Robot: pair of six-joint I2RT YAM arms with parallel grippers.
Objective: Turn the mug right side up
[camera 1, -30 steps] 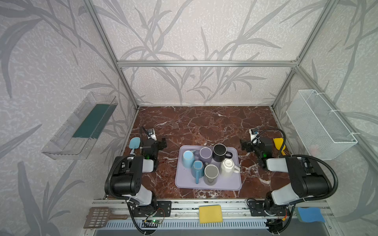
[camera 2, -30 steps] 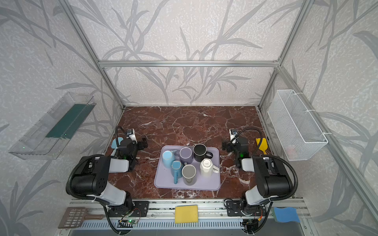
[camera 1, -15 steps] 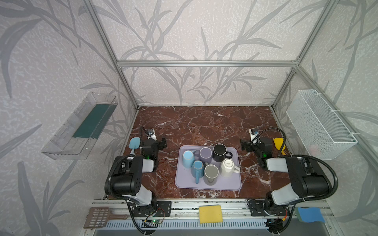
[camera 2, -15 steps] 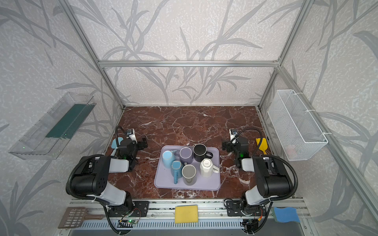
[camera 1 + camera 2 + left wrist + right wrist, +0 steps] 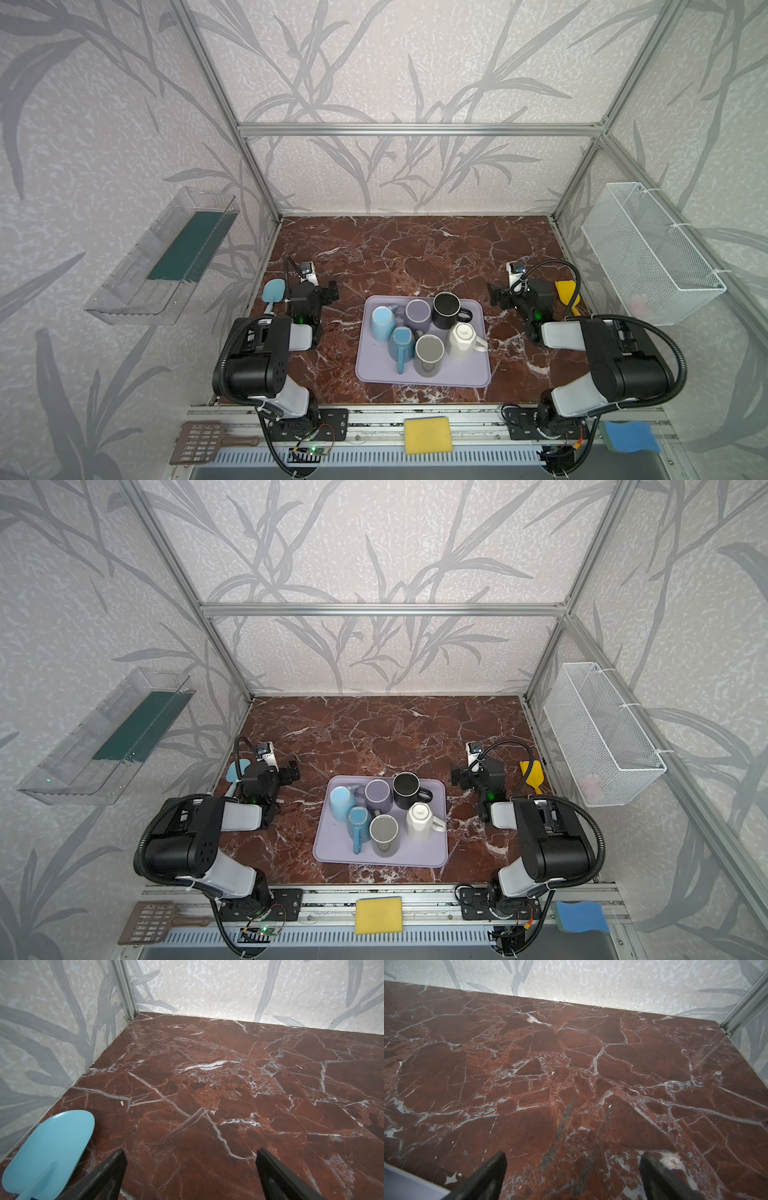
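Observation:
Several mugs stand close together on a lavender tray (image 5: 457, 374) (image 5: 415, 854) in both top views. The white mug (image 5: 462, 340) (image 5: 420, 818) shows a flat base with a small mark, so it is upside down. Around it are a black mug (image 5: 446, 308), a purple mug (image 5: 417, 311), a grey mug (image 5: 428, 353) and two blue ones (image 5: 382, 324). My left gripper (image 5: 330, 291) (image 5: 190, 1153) rests low, left of the tray, open and empty. My right gripper (image 5: 494, 297) (image 5: 572, 1155) rests right of the tray, also open and empty. No mug shows in the wrist views.
A blue spatula (image 5: 273, 291) (image 5: 52, 1147) lies beside the left gripper, a yellow one (image 5: 566, 291) behind the right arm. The tray's corner (image 5: 404, 1184) sits near the right gripper. A clear shelf (image 5: 166, 257) and a wire basket (image 5: 648, 253) hang on the side walls.

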